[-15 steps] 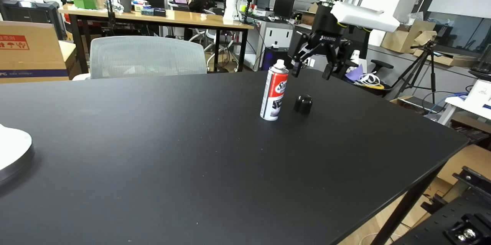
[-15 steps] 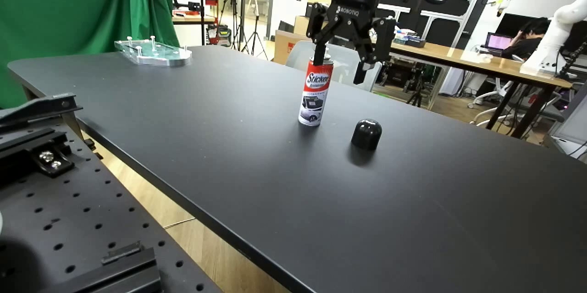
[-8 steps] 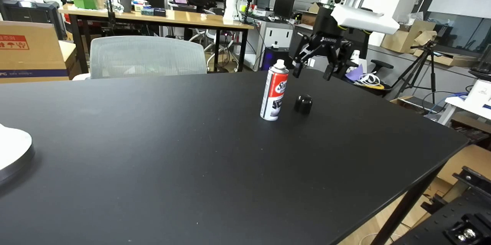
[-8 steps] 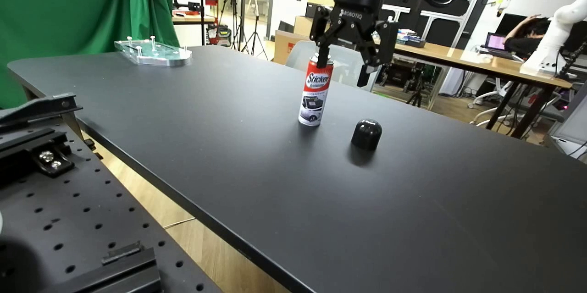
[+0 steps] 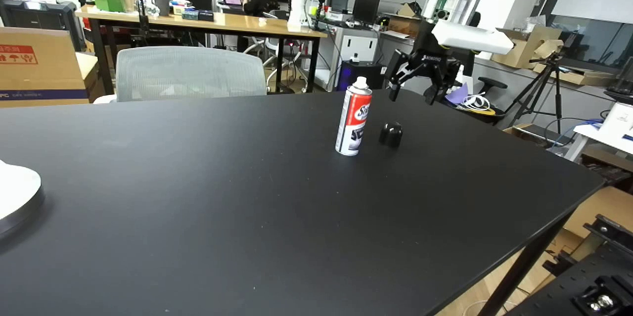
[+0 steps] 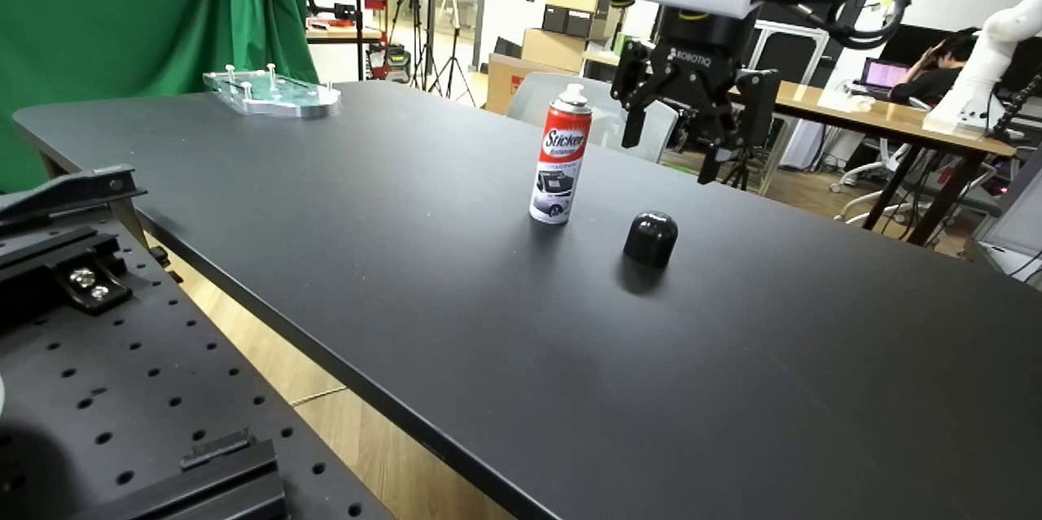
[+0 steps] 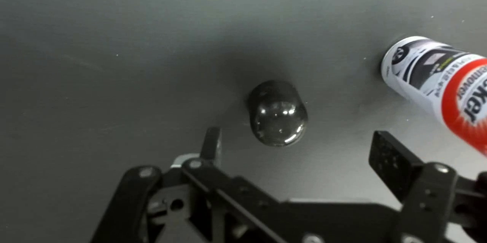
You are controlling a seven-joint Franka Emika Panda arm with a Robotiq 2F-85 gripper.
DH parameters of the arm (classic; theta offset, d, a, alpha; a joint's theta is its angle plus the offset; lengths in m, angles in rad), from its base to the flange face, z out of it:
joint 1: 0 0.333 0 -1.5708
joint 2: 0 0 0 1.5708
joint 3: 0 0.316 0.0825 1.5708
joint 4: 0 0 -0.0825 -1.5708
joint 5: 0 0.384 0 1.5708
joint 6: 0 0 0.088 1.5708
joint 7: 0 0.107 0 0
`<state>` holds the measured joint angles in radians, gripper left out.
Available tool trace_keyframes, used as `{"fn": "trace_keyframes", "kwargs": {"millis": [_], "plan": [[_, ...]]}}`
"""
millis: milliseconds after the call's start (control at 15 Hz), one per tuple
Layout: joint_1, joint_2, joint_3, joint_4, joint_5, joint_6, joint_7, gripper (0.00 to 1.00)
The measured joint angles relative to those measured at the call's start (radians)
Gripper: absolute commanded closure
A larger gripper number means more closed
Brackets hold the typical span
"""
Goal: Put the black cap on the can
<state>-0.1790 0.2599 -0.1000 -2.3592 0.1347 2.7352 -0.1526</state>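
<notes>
The gripper (image 6: 670,155) hangs above the tabletop (image 6: 488,341), its fingers (image 7: 392,164) spread wide. Lower down, and apart from it, the black cap (image 7: 279,116) sits on the tabletop: plain, squat, glossy, its domed end up, its axis upright. Near the cap, not touching, stands the can (image 6: 560,166), slim, labelled red, white and dark, its whitish top (image 6: 573,95) pointing up, its long axis vertical.
</notes>
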Motion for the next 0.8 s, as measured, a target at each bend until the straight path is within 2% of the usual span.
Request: {"fn": "trace_keyframes", "kwargs": {"millis": [800], "plan": [[-0.009, 0.239, 0.053, 0.219, 0.000, -0.034, -0.024, 0.00]]}}
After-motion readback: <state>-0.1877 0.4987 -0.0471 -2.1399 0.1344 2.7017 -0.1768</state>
